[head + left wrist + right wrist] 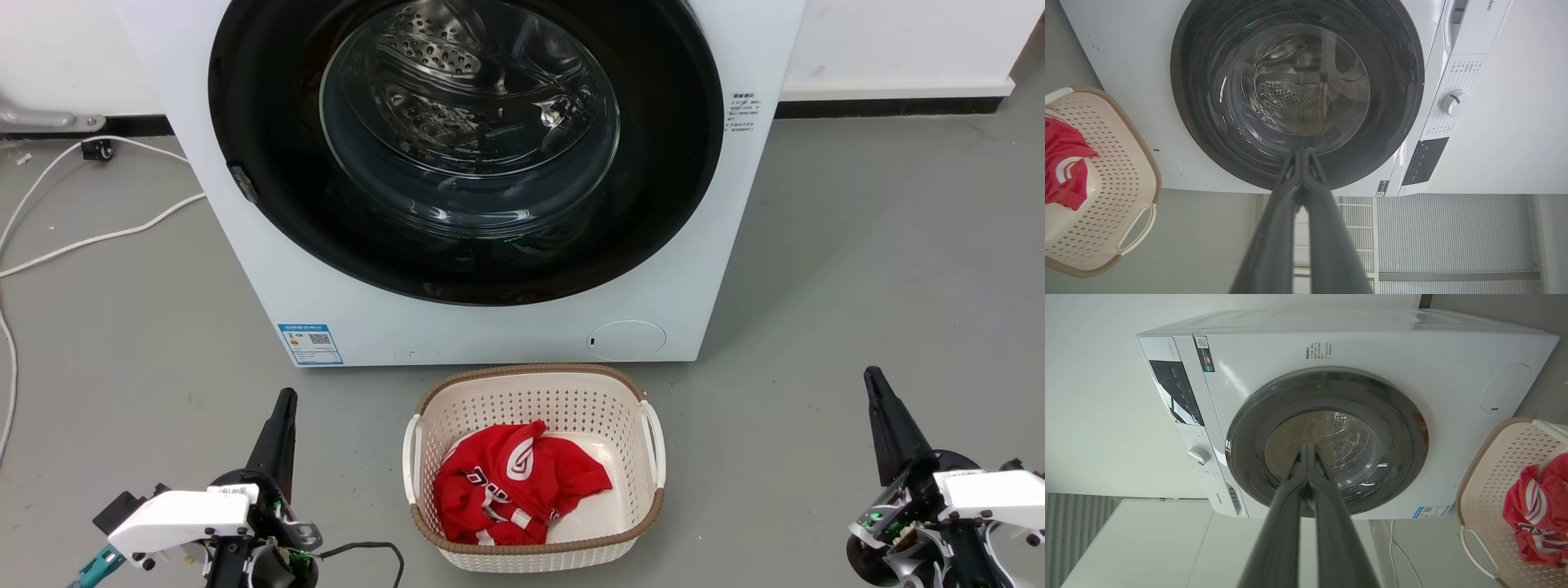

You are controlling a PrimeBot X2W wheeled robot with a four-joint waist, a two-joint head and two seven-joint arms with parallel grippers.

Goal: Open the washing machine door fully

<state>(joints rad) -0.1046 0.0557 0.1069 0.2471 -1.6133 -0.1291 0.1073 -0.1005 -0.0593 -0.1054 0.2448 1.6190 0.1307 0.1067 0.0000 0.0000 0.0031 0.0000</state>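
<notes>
The white washing machine point(269, 269) stands ahead of me on the floor. Its round glossy black door point(269, 204) with the clear glass bowl lies flat against the front, closed; a small latch tab sits on its left rim. The door also appears in the left wrist view point(1396, 102) and in the right wrist view point(1249, 465). My left gripper point(286, 396) is at the lower left, shut and holding nothing, well short of the machine. My right gripper point(872, 376) is at the lower right, also shut and holding nothing.
A cream perforated laundry basket point(637, 457) holding a red garment point(514, 482) sits on the floor between the grippers, just in front of the machine. White cables point(98, 237) trail over the grey floor at the left. A wall runs behind the machine.
</notes>
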